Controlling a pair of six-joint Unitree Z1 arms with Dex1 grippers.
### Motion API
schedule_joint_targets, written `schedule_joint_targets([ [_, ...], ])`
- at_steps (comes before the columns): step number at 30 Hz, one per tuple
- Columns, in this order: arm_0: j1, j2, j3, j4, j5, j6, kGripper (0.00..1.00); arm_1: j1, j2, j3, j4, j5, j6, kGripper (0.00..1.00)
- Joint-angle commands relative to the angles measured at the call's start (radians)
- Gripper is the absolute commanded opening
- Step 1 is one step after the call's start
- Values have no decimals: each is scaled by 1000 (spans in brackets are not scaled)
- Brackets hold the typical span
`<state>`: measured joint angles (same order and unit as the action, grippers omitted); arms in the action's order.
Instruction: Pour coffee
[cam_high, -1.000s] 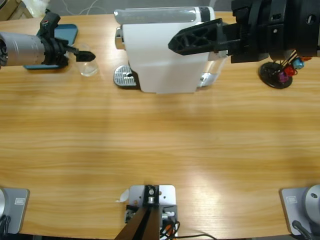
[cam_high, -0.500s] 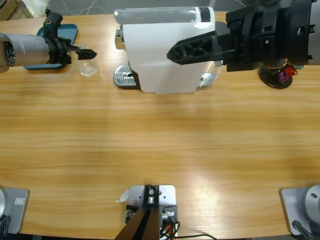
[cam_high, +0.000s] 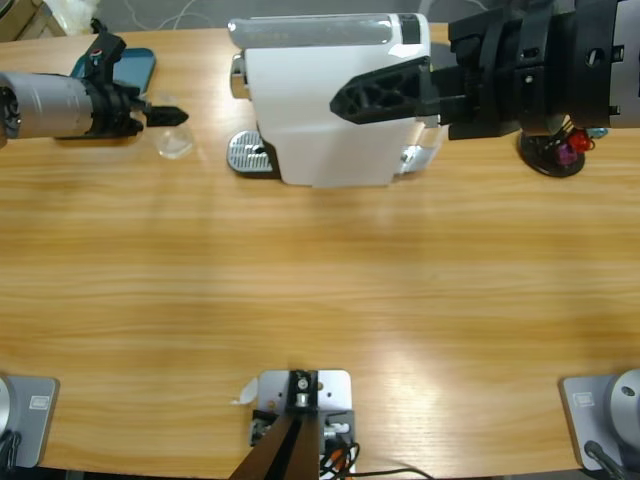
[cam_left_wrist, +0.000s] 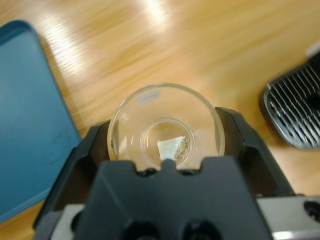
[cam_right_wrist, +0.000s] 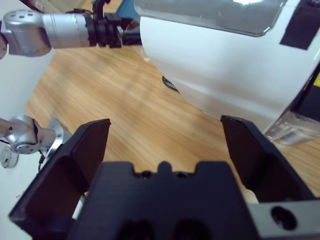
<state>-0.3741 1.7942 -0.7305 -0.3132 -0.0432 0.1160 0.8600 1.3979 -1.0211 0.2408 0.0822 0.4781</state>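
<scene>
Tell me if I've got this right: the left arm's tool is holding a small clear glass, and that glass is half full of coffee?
Not quite. The left tool does hold the small clear glass, but the glass looks empty: the left wrist view looks straight down into it and shows only its clear bottom, no brown liquid.

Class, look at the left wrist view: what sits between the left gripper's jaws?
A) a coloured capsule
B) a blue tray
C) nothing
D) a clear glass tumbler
D: the left gripper has its jaws on either side of a clear glass tumbler, seen from above with no coffee visible inside.
</scene>
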Motion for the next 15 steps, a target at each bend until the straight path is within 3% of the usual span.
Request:
schedule_joint_targets([
  [1,52,-108,20,114,-203,156,517,-15,56,48,-48,7,22,1000],
  [4,95,-167,-13,223,-292,279,522,-15,77,29,-62,20,22,1000],
  [8,115,-213,-30,260,-403,345,520,-15,94,34,-77,25,22,1000],
  [15,106,-137,-82,264,-563,499,522,-15,72,71,-61,29,25,1000],
])
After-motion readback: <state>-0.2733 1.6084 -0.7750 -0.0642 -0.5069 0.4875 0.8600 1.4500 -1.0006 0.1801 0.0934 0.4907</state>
